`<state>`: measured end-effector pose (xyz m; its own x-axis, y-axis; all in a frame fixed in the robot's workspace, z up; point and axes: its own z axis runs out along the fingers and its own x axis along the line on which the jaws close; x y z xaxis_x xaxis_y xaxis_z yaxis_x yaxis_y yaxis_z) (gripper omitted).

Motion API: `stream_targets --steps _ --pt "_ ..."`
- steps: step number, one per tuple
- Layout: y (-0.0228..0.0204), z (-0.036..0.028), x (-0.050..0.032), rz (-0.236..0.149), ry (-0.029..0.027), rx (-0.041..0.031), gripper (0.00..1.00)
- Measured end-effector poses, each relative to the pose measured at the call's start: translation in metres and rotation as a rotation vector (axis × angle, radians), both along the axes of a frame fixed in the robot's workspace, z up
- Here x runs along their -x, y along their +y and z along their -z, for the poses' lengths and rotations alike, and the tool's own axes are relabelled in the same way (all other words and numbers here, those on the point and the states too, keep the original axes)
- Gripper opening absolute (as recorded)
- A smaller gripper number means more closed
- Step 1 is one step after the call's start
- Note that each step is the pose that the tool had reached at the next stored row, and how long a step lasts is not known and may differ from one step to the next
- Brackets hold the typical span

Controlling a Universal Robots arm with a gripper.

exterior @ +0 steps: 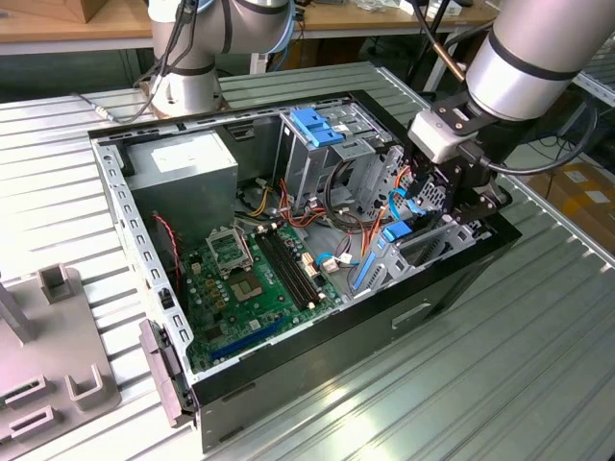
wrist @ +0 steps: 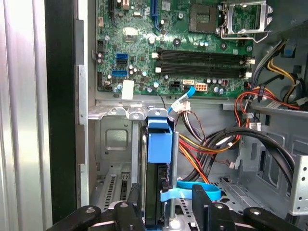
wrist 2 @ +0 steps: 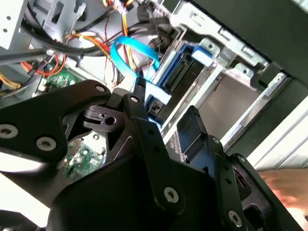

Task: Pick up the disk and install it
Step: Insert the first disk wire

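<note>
Likely rigid, heavy and fragile, the disk (wrist: 153, 192) is being straddled across its flat faces by the gripper (wrist: 167, 198); clamping unclear.

Nothing here can be read. The white label (exterior: 181, 154) on the grey power-supply box (exterior: 197, 197), the motherboard (wrist: 144, 48) markings and the fine print on the disk (wrist 2: 173, 144) are too small to make out.

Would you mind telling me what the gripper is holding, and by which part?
Cannot tell: the gripper sits around the disk, which stands on edge, but contact is unclear.
</note>
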<state>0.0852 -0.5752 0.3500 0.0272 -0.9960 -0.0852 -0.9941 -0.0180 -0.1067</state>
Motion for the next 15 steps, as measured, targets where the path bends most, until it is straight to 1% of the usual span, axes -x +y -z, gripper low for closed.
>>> stream_targets --steps 1,2,3,4,5,6,7,9,10,11,14,15 --pt "0.0000 0.0003 -0.0010 0.000 0.0424 -0.0001 0.54" --pt "0.0000 0.0004 -0.0017 0.000 0.0769 -0.0001 0.54" --pt "0.0001 0.0004 -0.0018 0.000 0.0826 -0.0001 0.54" --pt "0.0001 0.0004 -0.0018 0.000 0.0848 0.0000 0.54" --pt "0.0000 0.0004 -0.0018 0.000 0.0889 -0.0001 0.54" --pt "0.0000 0.0004 -0.0031 0.000 0.0891 0.0000 0.54" --pt "0.0000 0.0005 -0.0072 0.000 0.0891 -0.0002 0.54" --pt "0.0000 0.0004 -0.0130 0.000 0.0892 0.0000 0.54" --pt "0.0001 0.0004 -0.0208 0.000 0.0892 -0.0001 0.54" --pt "0.0001 0.0005 -0.0269 0.000 0.0893 -0.0001 0.54" --pt "0.0001 0.0004 -0.0350 0.000 0.0894 -0.0001 0.54" --pt "0.0001 0.0004 -0.0363 0.000 0.0894 0.0000 0.54"
